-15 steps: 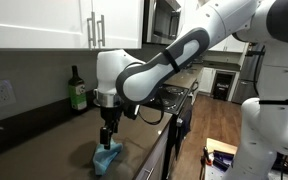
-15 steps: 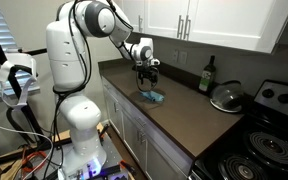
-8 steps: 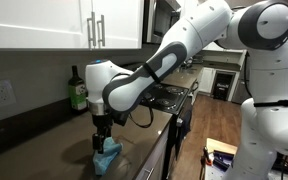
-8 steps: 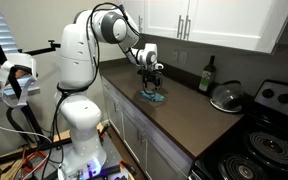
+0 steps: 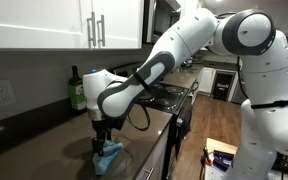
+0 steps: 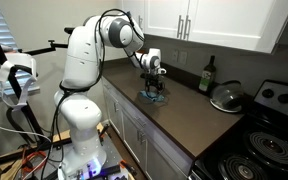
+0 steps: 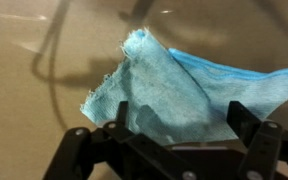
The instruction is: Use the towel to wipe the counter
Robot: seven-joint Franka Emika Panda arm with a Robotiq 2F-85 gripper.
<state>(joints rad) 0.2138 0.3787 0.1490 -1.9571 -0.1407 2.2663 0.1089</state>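
Observation:
A light blue towel lies crumpled on the tan counter. It shows in both exterior views, near the counter's front edge. My gripper points straight down over the towel. Its two black fingers stand wide apart, with the cloth's near part between them. In both exterior views the gripper sits low, at the towel's top. Whether the fingertips press on the cloth is not clear.
A green bottle stands by the back wall. A metal lid and a stove lie further along the counter. A wall outlet is on the backsplash. The counter's front edge is close to the towel.
The arm has shifted a little along the counter and the gripper has come down onto the towel. The towel has barely moved.

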